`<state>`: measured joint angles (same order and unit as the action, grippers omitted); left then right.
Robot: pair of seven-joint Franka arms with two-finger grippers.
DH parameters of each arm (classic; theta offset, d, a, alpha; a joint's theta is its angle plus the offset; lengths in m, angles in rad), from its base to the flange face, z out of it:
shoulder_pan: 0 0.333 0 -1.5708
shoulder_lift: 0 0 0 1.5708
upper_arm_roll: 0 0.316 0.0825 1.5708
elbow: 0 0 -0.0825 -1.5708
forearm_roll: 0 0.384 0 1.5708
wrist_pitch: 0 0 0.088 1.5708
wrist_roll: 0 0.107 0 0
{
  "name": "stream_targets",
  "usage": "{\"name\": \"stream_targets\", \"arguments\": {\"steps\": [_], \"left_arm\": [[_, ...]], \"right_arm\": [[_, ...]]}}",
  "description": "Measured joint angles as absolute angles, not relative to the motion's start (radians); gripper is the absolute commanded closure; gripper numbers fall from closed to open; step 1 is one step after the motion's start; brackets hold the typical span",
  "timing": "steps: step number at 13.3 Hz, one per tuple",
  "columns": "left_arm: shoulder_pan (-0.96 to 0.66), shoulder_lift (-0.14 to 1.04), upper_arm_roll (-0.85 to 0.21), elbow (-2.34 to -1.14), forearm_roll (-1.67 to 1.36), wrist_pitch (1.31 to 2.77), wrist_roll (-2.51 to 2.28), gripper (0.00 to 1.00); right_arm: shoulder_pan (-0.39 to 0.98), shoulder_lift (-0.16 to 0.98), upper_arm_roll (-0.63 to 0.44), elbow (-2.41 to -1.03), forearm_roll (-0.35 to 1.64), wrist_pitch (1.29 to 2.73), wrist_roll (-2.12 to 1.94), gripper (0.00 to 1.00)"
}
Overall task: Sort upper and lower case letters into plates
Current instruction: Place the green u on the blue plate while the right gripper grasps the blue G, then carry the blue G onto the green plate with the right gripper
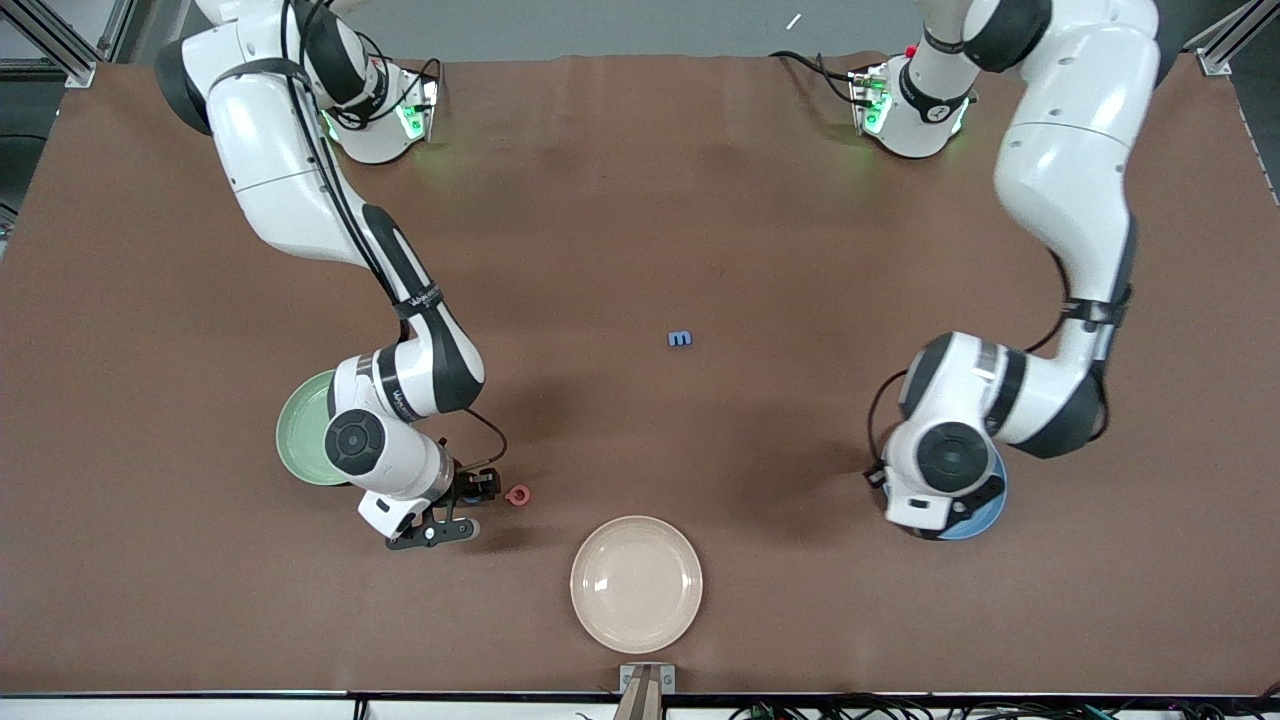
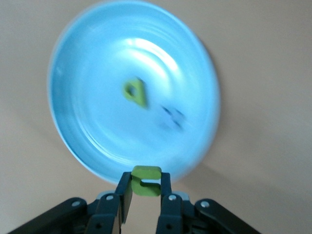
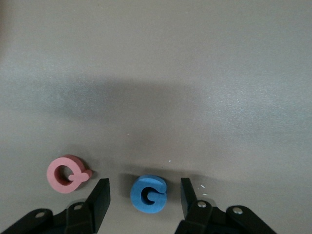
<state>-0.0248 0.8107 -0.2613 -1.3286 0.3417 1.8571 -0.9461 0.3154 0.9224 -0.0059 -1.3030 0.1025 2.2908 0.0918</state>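
Two claws are busy. My left claw [image 2: 145, 191] is clenched on a small green foam letter [image 2: 146, 180] over the round shiny blue plate [image 2: 87, 141], which already holds a green letter [image 2: 135, 91] and a darker one. My right claw [image 3: 145, 195] is released, low over a chunky blue foam G [image 3: 148, 194] on the brown table [image 1: 640, 200], beside the pale mint green plate [image 1: 300, 425]. I think the pink foam Q [image 3: 67, 173] lies so close that one finger could bump it away.
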Motion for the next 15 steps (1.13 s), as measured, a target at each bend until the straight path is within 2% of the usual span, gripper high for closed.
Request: {"name": "stream_targets", "arguments": {"steps": [2, 3, 4, 5, 6, 8, 10, 11, 13, 15], "left_arm": [[0.114, 0.78, -0.292, -1.437, 0.347, 1.981, -0.853, 0.97], [0.164, 0.772, -0.301, -1.477, 0.348, 2.022, -0.828, 0.88], [0.191, 0.77, -0.308, -1.505, 0.348, 2.044, -0.814, 0.62], [0.195, 0.77, -0.311, -1.521, 0.348, 2.053, -0.812, 0.21], [0.188, 0.769, -0.314, -1.53, 0.348, 2.055, -0.814, 0.0], [0.174, 0.759, -0.315, -1.541, 0.348, 2.055, -0.821, 0.0], [0.174, 0.727, -0.324, -1.542, 0.345, 2.052, -0.824, 0.0], [0.178, 0.701, -0.339, -1.542, 0.337, 2.038, -0.825, 0.0], [0.177, 0.642, -0.375, -1.537, 0.296, 1.968, -0.826, 0.0], [0.177, 0.599, -0.437, -1.52, 0.244, 1.885, -0.835, 0.04]], "right_arm": [[0.315, 0.923, -0.006, -1.307, 0.099, 2.291, 0.092, 0.34], [0.316, 0.924, -0.006, -1.31, 0.099, 2.291, 0.092, 0.34], [0.316, 0.924, -0.006, -1.316, 0.099, 2.291, 0.091, 0.37], [0.317, 0.924, -0.006, -1.324, 0.099, 2.292, 0.091, 0.41], [0.318, 0.924, -0.007, -1.325, 0.096, 2.297, 0.091, 0.49], [0.319, 0.923, -0.008, -1.325, 0.094, 2.297, 0.091, 0.7], [0.319, 0.917, -0.009, -1.323, 0.094, 2.29, 0.091, 0.85], [0.32, 0.915, -0.009, -1.323, 0.094, 2.289, 0.091, 0.89], [0.32, 0.916, -0.016, -1.324, 0.094, 2.286, 0.091, 0.89], [0.318, 0.909, -0.042, -1.31, 0.091, 2.213, 0.083, 0.89]]}}
